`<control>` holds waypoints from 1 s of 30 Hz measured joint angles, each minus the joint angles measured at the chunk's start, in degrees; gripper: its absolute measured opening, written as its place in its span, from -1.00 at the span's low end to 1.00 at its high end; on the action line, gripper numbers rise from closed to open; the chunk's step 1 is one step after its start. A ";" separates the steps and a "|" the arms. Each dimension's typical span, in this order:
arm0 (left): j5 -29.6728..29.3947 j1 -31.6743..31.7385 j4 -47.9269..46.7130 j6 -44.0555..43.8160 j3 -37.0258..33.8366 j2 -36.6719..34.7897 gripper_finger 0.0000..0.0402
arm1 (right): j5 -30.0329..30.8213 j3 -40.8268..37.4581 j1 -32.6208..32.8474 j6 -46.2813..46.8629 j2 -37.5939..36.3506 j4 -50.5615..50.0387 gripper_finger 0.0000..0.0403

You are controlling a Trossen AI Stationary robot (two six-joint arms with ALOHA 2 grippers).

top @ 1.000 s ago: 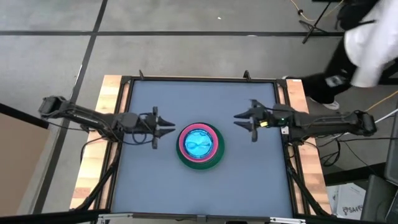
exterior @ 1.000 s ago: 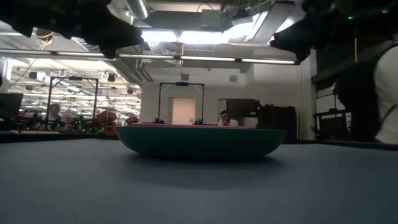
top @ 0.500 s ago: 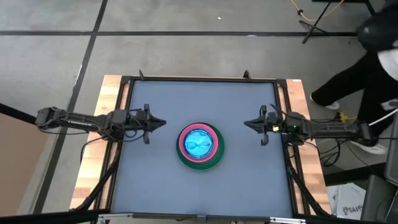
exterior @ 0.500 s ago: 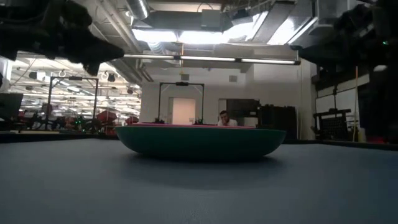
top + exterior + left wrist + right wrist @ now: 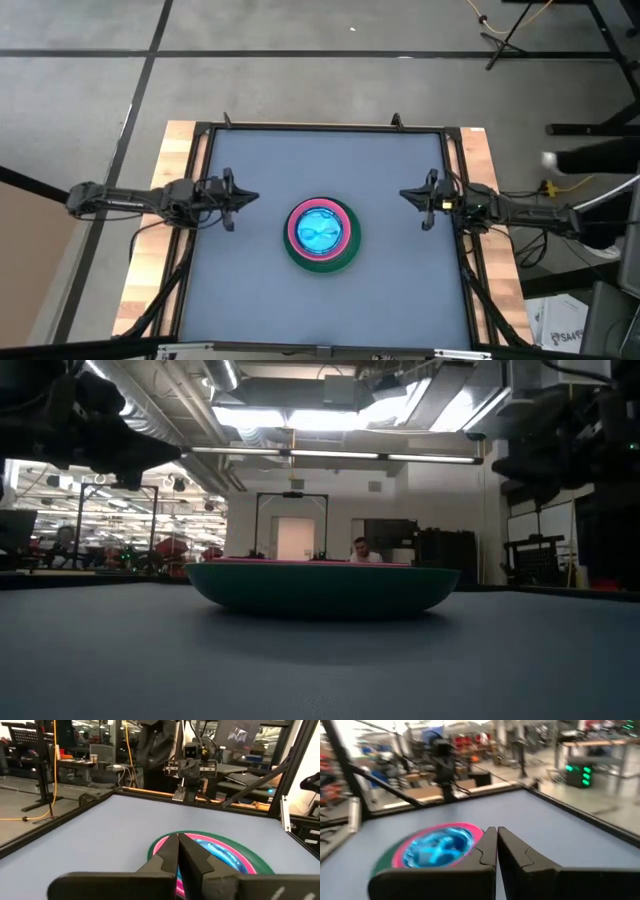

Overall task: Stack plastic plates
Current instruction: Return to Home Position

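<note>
Blue-grey table (image 5: 250, 290) edged by wooden boards (image 5: 178, 135) — a person (image 5: 360, 550) far behind.

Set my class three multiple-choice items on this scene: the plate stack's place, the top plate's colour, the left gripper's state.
1. Where on the table is the plate stack?
A. Far left corner. B. Middle, between the left gripper and right gripper. C. Near right edge.
2. What colour is the top plate?
A. Grey. B. Dark green. C. Translucent blue.
3. The left gripper is:
A. Shut, empty. B. Wide open. C. Shut on a plate.
Answers: 1 B, centred in the high view; 2 C, blue lies uppermost; 3 A, its wrist view shows fingers together, nothing between.
</note>
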 joint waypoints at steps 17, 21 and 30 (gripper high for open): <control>0.70 -0.09 -11.92 0.06 0.02 -14.02 -0.98 | -6.47 0.04 -0.02 1.05 0.90 -3.12 -0.95; 0.42 -0.09 -11.85 1.51 0.02 -13.94 -0.98 | -6.47 0.04 -0.02 1.04 0.90 -3.14 -0.95; 0.42 -0.09 -11.83 1.51 0.02 -13.89 -0.98 | -6.45 0.04 -0.02 1.05 0.90 -3.16 -0.95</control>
